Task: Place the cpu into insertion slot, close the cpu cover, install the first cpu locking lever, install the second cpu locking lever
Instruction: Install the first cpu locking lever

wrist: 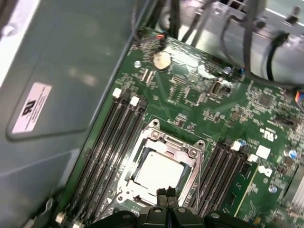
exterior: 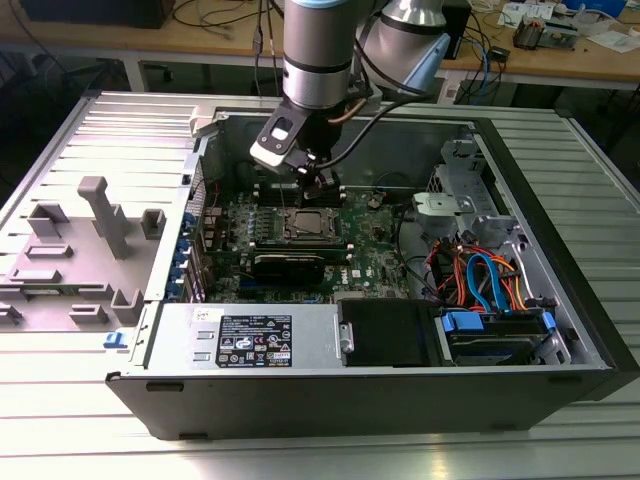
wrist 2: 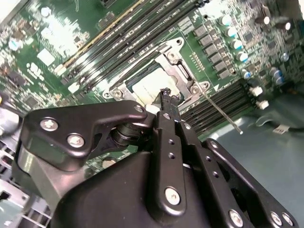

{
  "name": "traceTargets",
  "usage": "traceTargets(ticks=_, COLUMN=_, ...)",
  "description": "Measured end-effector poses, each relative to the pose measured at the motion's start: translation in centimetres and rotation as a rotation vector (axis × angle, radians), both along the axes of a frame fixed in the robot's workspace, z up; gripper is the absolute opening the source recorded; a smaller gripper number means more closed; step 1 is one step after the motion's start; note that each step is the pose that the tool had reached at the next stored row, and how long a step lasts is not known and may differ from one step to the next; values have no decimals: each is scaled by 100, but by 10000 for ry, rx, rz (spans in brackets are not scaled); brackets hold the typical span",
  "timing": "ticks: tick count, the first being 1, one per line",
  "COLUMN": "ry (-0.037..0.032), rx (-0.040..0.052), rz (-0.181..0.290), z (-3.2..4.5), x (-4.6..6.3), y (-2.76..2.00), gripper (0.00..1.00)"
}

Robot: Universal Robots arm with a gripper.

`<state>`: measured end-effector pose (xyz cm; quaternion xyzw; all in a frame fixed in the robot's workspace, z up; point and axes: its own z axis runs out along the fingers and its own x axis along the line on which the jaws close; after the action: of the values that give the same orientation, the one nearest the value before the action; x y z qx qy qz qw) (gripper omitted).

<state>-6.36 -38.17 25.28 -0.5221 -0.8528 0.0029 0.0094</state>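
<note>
Gripper (wrist: 166,191) first: pinched together, holding nothing. Hovering just above socket edge, with cpu (wrist: 159,171) seated dead ahead of tips and cpu cover (wrist: 176,144) down around it.

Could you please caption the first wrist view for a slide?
Shut fingers poised at the cpu, seated in its slot.

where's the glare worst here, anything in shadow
Second wrist view: glare washes the cpu top near white, the pincer in front is dark. First wrist view: milder sheen on it. Exterior view: the table glares, the case interior is dimmer.
</note>
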Motion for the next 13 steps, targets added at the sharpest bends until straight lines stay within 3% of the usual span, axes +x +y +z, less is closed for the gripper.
traceTargets(ticks=13, ry=0, rx=0, rz=2413, z=0, x=0, y=0, gripper=11)
